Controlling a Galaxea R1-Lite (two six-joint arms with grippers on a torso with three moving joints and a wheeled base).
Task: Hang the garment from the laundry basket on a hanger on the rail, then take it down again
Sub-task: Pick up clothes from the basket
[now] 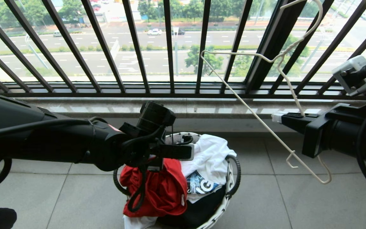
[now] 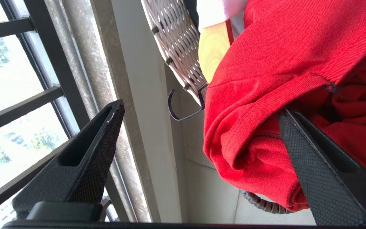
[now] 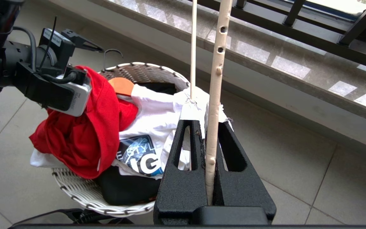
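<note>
The red garment (image 1: 160, 190) hangs over the near-left rim of the round white woven laundry basket (image 1: 230, 190) on the tiled floor. My left gripper (image 1: 170, 159) is open at the top of that cloth. In the left wrist view one finger (image 2: 300, 149) presses into the red garment (image 2: 281, 63) and the other (image 2: 106, 133) stands in free air. At the right, my right gripper (image 1: 276, 117) is shut on the cream-white wire hanger (image 1: 256, 117), held tilted in the air. The hanger's wire (image 3: 216, 79) is pinched in the right gripper (image 3: 206, 124). The rail is in view.
A white garment with a blue print (image 1: 208, 159) and a black garment (image 1: 199, 213) also fill the basket. The black barred balcony railing (image 1: 170, 47) and a stone ledge (image 1: 202, 108) run just behind it. Grey floor tiles (image 1: 297, 203) surround it.
</note>
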